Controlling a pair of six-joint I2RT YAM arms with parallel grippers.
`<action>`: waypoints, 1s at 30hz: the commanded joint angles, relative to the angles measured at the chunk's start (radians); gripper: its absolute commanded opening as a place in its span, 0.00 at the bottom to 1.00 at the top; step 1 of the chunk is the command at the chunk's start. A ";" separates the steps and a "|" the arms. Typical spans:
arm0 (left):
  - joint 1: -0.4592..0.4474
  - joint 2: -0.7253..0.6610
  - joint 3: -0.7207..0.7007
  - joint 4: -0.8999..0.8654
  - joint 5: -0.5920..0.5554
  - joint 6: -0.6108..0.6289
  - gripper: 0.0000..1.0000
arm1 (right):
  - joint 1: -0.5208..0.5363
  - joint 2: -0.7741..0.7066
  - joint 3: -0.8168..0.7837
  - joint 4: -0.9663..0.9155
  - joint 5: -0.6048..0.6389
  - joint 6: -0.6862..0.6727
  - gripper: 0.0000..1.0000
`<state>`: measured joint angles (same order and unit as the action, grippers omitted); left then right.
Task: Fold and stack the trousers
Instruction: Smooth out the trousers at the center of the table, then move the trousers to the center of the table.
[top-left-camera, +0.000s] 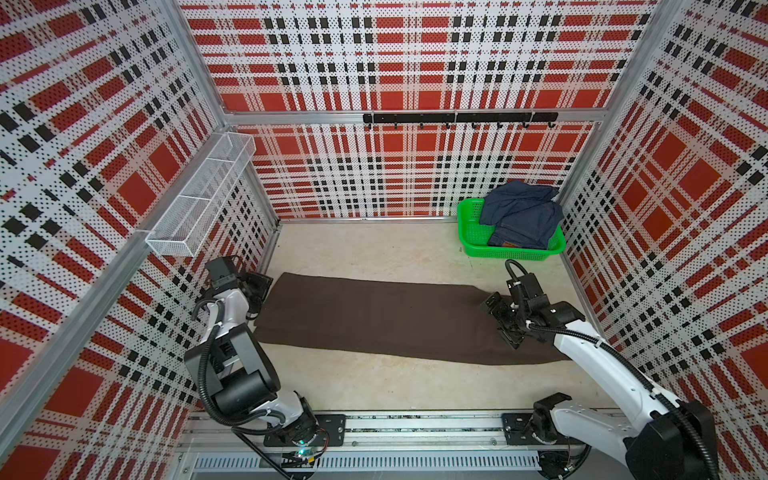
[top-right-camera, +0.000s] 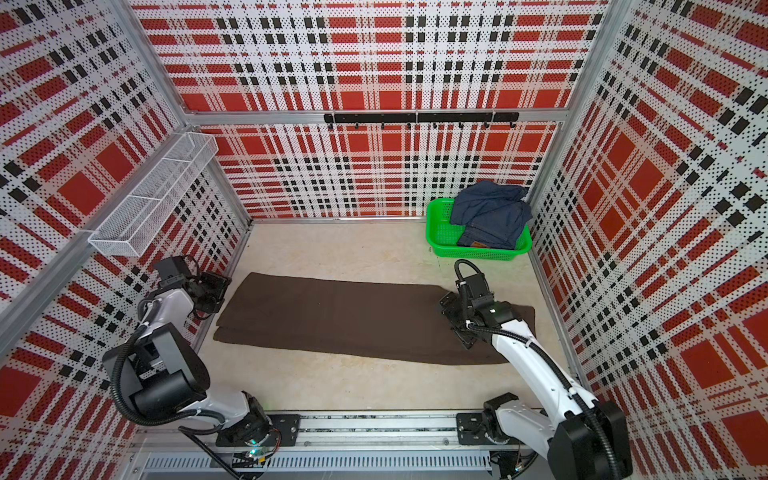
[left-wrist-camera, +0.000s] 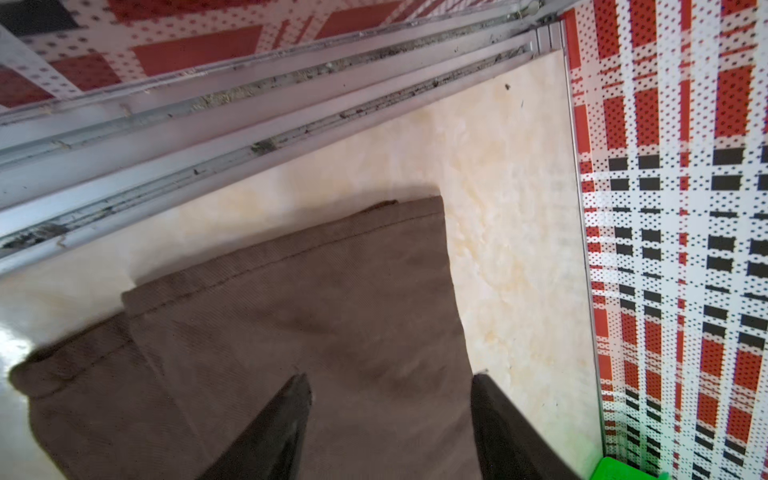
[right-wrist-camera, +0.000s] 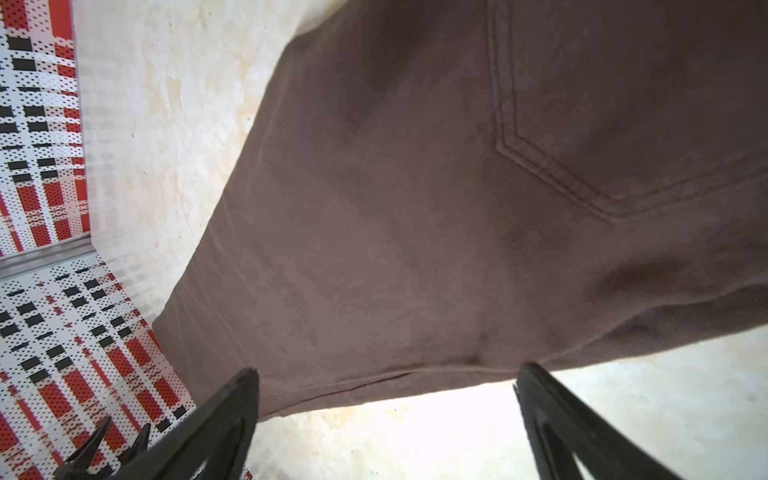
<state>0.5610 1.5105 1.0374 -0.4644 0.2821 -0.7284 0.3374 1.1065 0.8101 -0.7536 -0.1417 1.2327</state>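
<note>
Item: trousers (top-left-camera: 374, 320), laid flat across the table (top-left-camera: 374, 390), legs doubled, hems left, seat right, near of the green basket (top-left-camera: 469, 232).
Left gripper (left-wrist-camera: 390, 378): jaws apart over the hems, nothing grasped.
Right gripper (right-wrist-camera: 388, 368): jaws wide, nothing grasped.
Step judged: crosswise fold pending; an end must be gripped and carried over.

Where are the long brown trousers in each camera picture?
Top view: trousers lie flat across the middle.
Top view: trousers again across the middle.
Left wrist: trousers, hem end, filling much of the picture.
Right wrist: trousers, back-pocket end, filling most of it.
Shared landmark: beige tabletop beside the trousers in every view.
</note>
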 joint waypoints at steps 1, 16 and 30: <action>-0.001 -0.011 0.004 -0.030 -0.020 -0.002 0.66 | -0.001 0.031 0.014 -0.051 0.015 -0.038 1.00; -0.096 0.056 -0.001 -0.009 -0.038 0.000 0.62 | -0.283 0.262 -0.101 0.194 0.054 -0.289 0.36; -0.130 0.087 0.036 -0.075 -0.147 0.092 0.75 | -0.584 0.454 -0.129 0.275 0.050 -0.440 0.37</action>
<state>0.4500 1.5921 1.0550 -0.5190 0.1703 -0.6621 -0.1814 1.4853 0.7250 -0.4637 -0.2028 0.8501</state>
